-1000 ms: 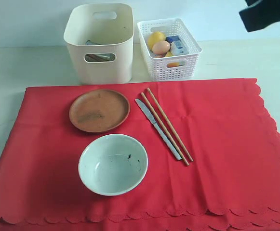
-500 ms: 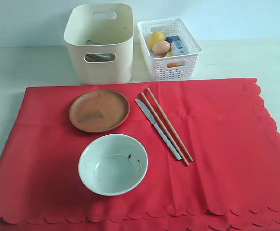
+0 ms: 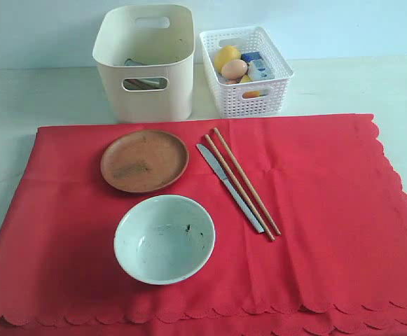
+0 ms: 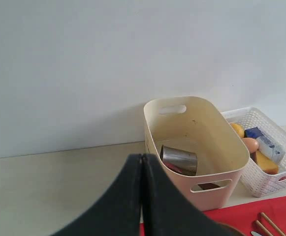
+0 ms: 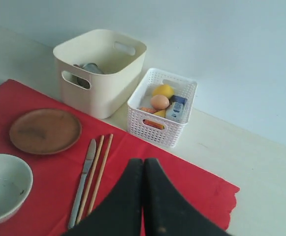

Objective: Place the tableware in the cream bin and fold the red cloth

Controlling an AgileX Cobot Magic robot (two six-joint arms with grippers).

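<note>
Well, both pincers are clenched on nothing: the left gripper and the right gripper hang with jaws pressed together. On the red cloth lie the brown plate, the pale bowl nearer, and to the right the knife just beside the chopsticks. Past its far edge stands the cream bin, a steel cup inside.

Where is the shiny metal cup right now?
The steel cup sits down inside the cream bin, best seen in the left wrist view. In the exterior view that bin stands behind the red cloth, left of the white lattice basket.
</note>
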